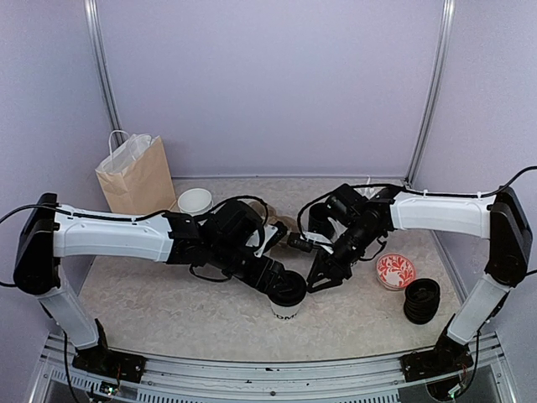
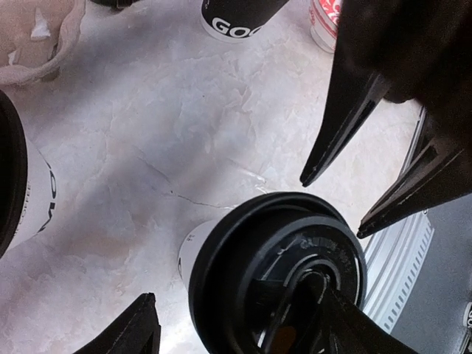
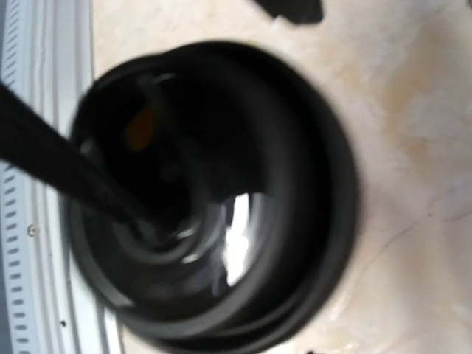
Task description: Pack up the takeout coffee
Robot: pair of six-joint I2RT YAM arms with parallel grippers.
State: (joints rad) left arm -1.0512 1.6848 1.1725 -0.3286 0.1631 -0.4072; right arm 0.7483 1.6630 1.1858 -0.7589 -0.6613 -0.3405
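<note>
Lilac walls close in a marbled beige table [image 1: 168, 294]; toward its near edge a takeout coffee [image 1: 287, 300] stands upright, long axis vertical, black lid [image 2: 276, 273] on top; raised letters on the lid seem to read CAUTION; a second cup [image 2: 232, 16] behind it shows "GOO". We see the left gripper [image 1: 275, 280] spread wide over the lid, pinching nothing; the right gripper [image 1: 316, 281] hangs partly parted, tips just above the rim.
</note>
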